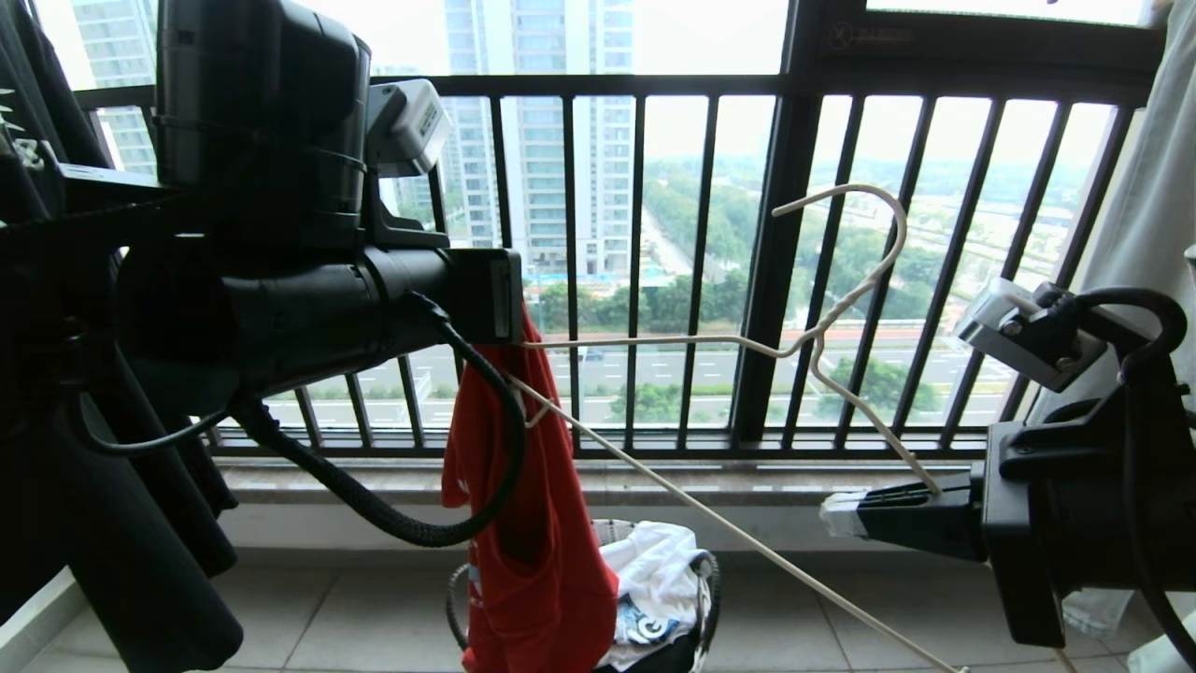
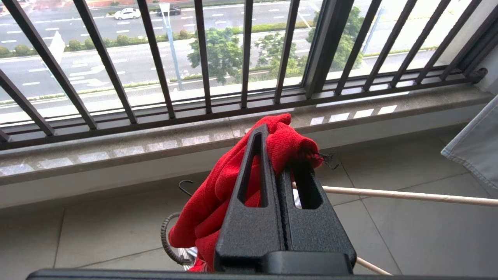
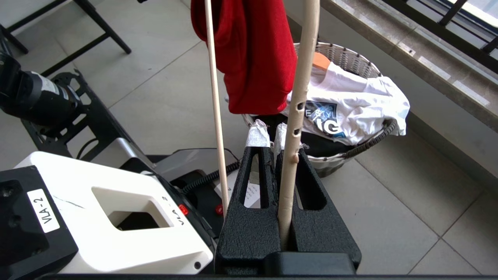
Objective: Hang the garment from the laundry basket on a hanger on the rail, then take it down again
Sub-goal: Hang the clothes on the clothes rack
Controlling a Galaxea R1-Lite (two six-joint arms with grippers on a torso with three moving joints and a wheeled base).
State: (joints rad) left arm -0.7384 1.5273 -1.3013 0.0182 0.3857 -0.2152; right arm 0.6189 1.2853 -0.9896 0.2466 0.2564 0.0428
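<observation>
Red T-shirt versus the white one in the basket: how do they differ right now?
The red T-shirt hangs in the air, pinched at its top by the shut left gripper; the white T-shirt lies crumpled in the laundry basket, draped over its rim. The red one shows plain cloth in the wrist views; the white one shows a dark printed graphic. One arm of the hanger, held by the right gripper, reaches the red shirt, not the white. Both are T-shirts.

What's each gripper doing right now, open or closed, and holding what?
Left gripper: closed on the red T-shirt, held up above the laundry basket.
Right gripper: closed on the cream wire hanger.
</observation>
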